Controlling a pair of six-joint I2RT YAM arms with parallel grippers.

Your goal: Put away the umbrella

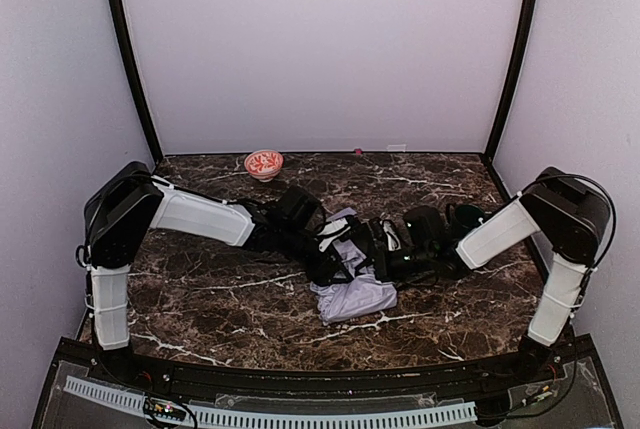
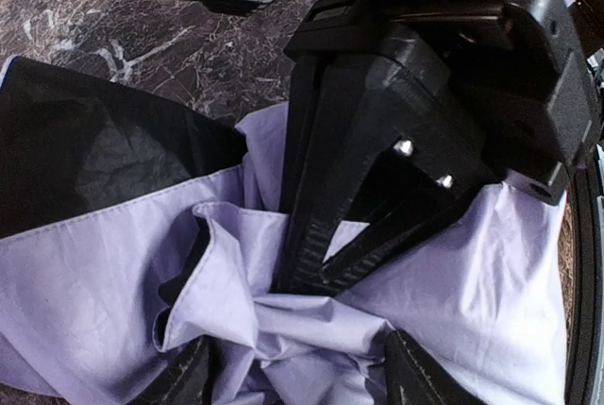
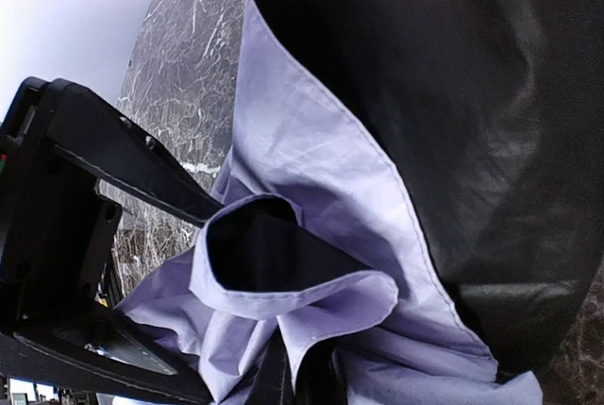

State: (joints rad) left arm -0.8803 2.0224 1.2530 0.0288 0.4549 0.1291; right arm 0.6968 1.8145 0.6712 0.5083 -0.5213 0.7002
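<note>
The folding umbrella of pale lavender-silver fabric with a black lining [image 1: 352,295] lies collapsed and rumpled at the middle of the dark marble-patterned table [image 1: 200,299], between the two arms, with a loose lobe of canopy spilling toward the near edge. Just behind that lobe both claws meet over the cloth. The right gripper [image 2: 304,280] is clenched on a gathered knot of the umbrella's fabric: in the left wrist view its two black fingers converge to a point from which the creases radiate. The left gripper [image 2: 300,379] straddles the same bunch from the opposite side, its fingers [image 2: 415,377] set apart with cloth between them, and I cannot tell whether they press it or merely bracket it. Shaft, handle and strap are hidden under the folds. The step in hand looks like bundling the canopy tight for wrapping. To do it well, I judge the right pinch should serve as anchor while the left claw takes a deep bite on the wide black-lined flap and draws it inward; pulling apart would reopen the pleats, and a shallow nip may slip off. The small red patterned bowl [image 1: 264,163] sits well apart at the far edge.
</note>
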